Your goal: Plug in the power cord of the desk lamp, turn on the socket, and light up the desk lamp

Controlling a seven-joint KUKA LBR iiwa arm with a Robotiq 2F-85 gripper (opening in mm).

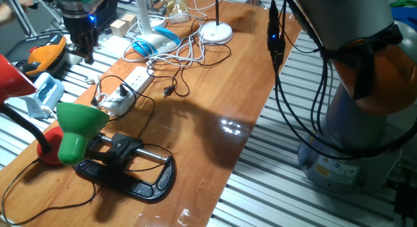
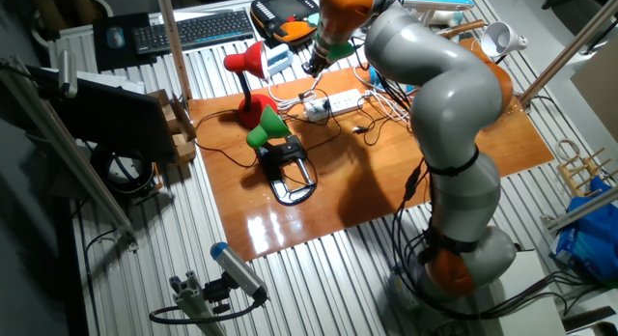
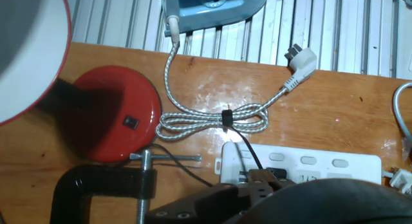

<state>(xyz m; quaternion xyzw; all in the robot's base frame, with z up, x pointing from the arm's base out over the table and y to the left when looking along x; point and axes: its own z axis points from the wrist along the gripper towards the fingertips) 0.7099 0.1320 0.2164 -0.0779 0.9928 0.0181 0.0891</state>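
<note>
The socket, a long white power strip (image 1: 128,89), lies on the wooden table and also shows in the other fixed view (image 2: 333,104) and the hand view (image 3: 309,167). A black plug (image 3: 273,175) with a thin black cord sits in it. The green desk lamp (image 1: 77,126) is held in a black clamp (image 1: 133,175) in front of the strip. My gripper (image 1: 85,56) hangs in the air above the table's far left edge, beyond the strip, touching nothing. Its fingers are dark and too small to show whether they are open or shut. It also shows in the other fixed view (image 2: 311,70).
A red lamp (image 1: 14,80) with a round red base (image 3: 119,121) stands left of the clamp. A loose black plug (image 1: 168,91) lies right of the strip. A white plug on a braided cord (image 3: 299,60) leads to a blue iron (image 3: 212,4). White cables and a white round lamp base (image 1: 215,33) lie further back.
</note>
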